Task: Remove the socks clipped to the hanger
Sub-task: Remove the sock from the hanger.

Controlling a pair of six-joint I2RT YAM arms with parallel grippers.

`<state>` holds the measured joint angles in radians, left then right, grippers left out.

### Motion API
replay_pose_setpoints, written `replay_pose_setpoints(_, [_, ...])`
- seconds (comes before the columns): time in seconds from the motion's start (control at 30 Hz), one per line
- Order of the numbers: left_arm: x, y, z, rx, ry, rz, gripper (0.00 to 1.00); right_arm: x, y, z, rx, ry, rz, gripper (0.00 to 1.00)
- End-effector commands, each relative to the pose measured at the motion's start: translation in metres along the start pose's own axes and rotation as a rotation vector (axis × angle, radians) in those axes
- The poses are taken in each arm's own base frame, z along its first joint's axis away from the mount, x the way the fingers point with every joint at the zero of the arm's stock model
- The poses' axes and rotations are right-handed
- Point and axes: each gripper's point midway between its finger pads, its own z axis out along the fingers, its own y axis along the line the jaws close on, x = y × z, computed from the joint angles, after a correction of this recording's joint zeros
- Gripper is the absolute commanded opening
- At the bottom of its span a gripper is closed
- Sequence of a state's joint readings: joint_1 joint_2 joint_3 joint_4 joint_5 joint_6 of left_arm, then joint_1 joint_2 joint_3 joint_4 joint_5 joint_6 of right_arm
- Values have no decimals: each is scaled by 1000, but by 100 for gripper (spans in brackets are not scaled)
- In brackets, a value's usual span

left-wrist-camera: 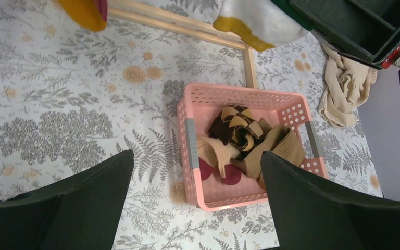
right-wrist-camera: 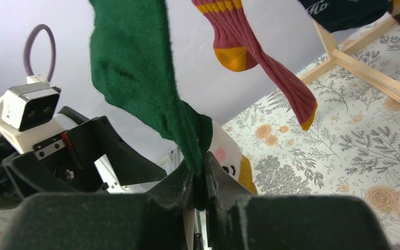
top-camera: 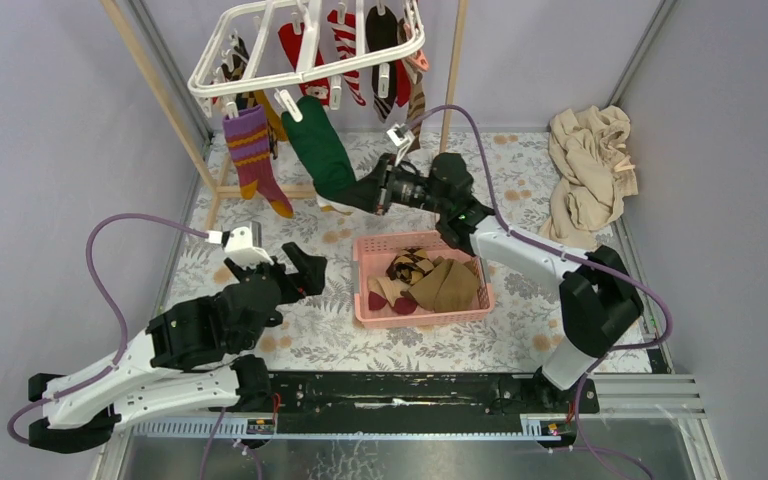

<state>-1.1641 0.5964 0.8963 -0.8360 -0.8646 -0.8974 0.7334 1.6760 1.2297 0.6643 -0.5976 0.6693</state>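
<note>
The right claw (right-wrist-camera: 198,179) is pinching the lower end of the green sock (top-camera: 318,148), which is hanging clipped at the front of the hanger (top-camera: 205,88), probably so a downward pull can free it. The left claw (top-camera: 300,268) is hovering spread wide over the bench (top-camera: 310,340) beside the pink basket (top-camera: 360,285), seemingly out of the way.

One hanger (top-camera: 312,40), one pink basket (top-camera: 422,316), one beige cloth (top-camera: 590,170) (socks (top-camera: 320,150) overlap, uncountable).
</note>
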Motion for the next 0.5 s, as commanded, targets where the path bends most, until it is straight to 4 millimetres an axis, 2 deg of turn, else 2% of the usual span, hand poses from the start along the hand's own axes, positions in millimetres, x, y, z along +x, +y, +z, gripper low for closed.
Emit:
replay_pose_setpoints(0.0, [-24,-24,8,22,-79,27,99,-38,25,-29,-103,-81,49,15])
replay_pose_setpoints(0.23, [-30,-54,26,37,-106,100,99,-77,14,-63,-180,-170,161,15])
replay_pose_setpoints(0.37, [-42,-66,41,59,-127,105,99,-89,14,-71,-245,-178,217,15])
replay_pose_setpoints(0.47, [-58,-74,50,103,-149,81,99,-90,13,-72,-274,-165,248,15])
